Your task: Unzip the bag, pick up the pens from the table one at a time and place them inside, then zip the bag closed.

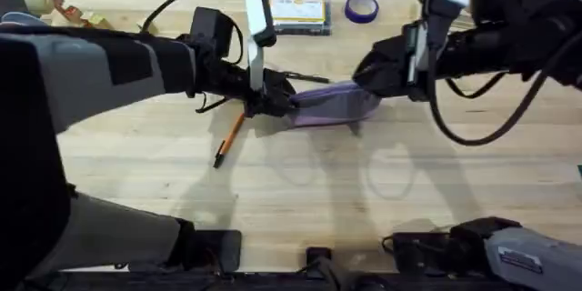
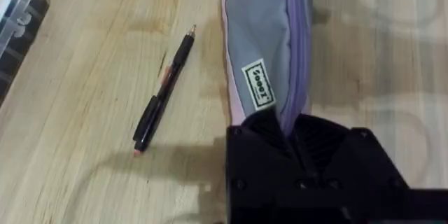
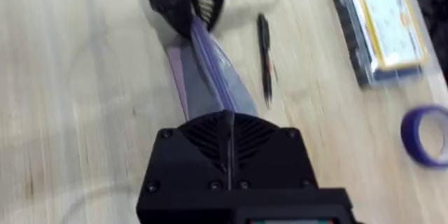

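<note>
The lavender and grey bag (image 1: pixel 329 105) is held stretched between both grippers above the table (image 1: pixel 300 191). My left gripper (image 1: pixel 275 100) is shut on the bag's left end; in the left wrist view its fingers (image 2: pixel 280 127) pinch the bag (image 2: pixel 260 49) beside the purple zipper strip. My right gripper (image 1: pixel 371 79) is shut on the bag's right end, seen as the right gripper (image 3: pixel 227 117) clamped on the bag (image 3: pixel 210 73). The orange pen (image 1: pixel 230 139) lies left of the bag. The black pen (image 1: pixel 306 77) lies just behind it, also black pen (image 2: pixel 163 92) and black pen (image 3: pixel 264 56).
A clear box with a yellow label (image 1: pixel 298 14) and a purple tape roll (image 1: pixel 361 6) sit at the table's far edge. Cables hang off both arms. Bare wood lies in front of the bag toward the arm bases.
</note>
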